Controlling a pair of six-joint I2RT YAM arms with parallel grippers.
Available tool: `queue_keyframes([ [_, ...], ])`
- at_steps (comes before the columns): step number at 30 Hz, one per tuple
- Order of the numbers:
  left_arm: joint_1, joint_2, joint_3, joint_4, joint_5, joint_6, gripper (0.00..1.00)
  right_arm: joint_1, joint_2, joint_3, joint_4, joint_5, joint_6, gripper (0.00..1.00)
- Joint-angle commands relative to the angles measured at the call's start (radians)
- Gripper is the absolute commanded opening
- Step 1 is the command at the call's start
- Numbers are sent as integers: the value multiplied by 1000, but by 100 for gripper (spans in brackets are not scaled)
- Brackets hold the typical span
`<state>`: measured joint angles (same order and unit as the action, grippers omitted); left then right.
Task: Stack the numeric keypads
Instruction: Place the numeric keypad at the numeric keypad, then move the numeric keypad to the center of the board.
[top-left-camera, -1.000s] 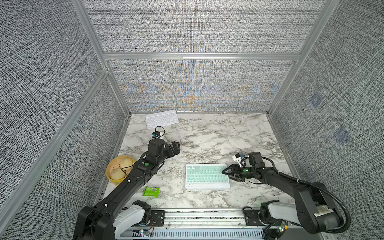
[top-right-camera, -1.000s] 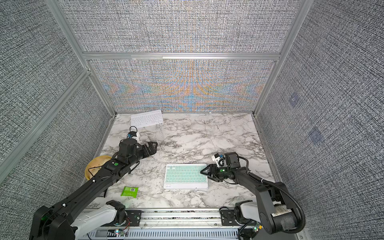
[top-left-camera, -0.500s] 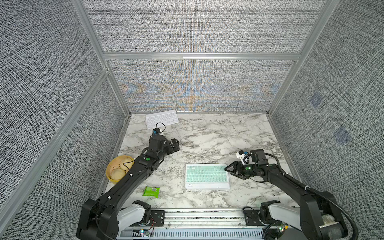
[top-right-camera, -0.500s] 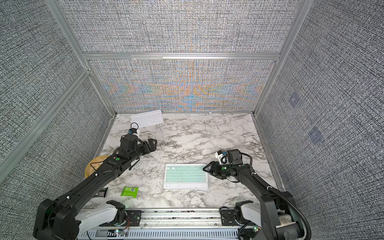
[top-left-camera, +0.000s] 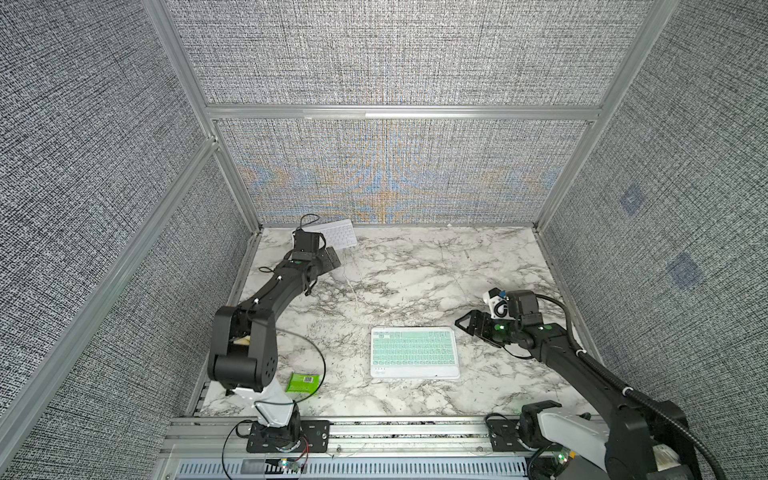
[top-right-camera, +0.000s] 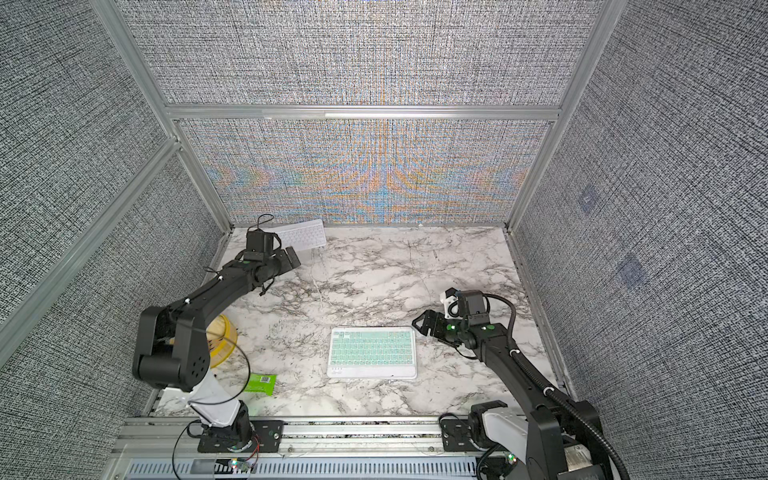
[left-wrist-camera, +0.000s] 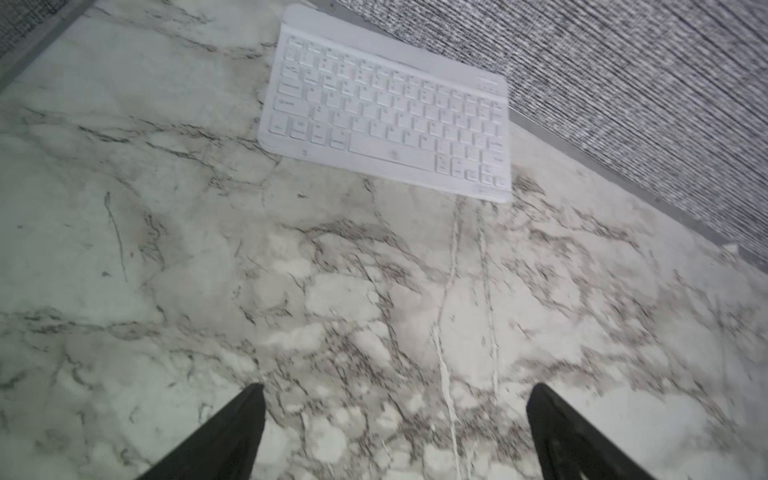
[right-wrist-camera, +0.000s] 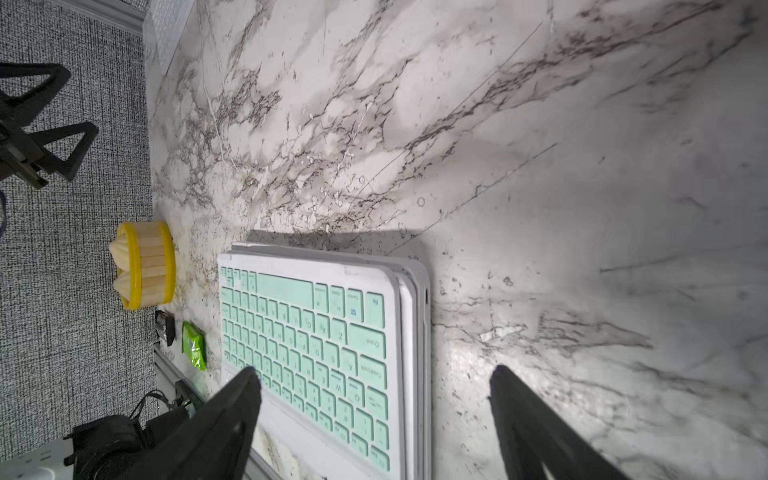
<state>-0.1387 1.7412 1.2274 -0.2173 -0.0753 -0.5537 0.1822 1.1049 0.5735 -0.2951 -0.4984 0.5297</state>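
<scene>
Mint-topped keypad stack (top-left-camera: 415, 352) lies beside the spread right gripper (right-wrist-camera: 374, 370); left gripper (left-wrist-camera: 397, 386) gapes near white keypad (left-wrist-camera: 386, 112).

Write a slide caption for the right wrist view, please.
Open right gripper beside the keypad stack, mint-green keypad on top.

The left arm (top-left-camera: 278, 291) stretches long toward the far left corner of the table (top-left-camera: 415, 270). The left tool (top-left-camera: 330, 259) sits well above the surface, jaws spread wide with nothing between them (the wrist view shows both black fingers (left-wrist-camera: 232, 432) well apart). The right arm (top-left-camera: 582, 365) bends along the right edge. The right tool (top-left-camera: 467, 326) points inward toward the table's middle, jaws parted and empty.
</scene>
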Motion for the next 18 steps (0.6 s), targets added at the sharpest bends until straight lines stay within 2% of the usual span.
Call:
queue_keyframes([
  [1, 60, 110, 111, -5, 37, -2, 99, 3, 8, 18, 35, 39, 20, 88],
  [10, 154, 500, 536, -82, 28, -34, 99, 33, 72, 74, 79, 47, 25, 89],
  [11, 161, 534, 573, -93, 17, -45, 99, 45, 83, 87, 82, 46, 19, 91],
  [12, 166, 563, 606, -97, 8, -57, 99, 55, 91, 98, 81, 52, 14, 99],
  [18, 201, 708, 755, -58, 33, -113, 99, 107, 172, 174, 79, 108, 4, 99],
])
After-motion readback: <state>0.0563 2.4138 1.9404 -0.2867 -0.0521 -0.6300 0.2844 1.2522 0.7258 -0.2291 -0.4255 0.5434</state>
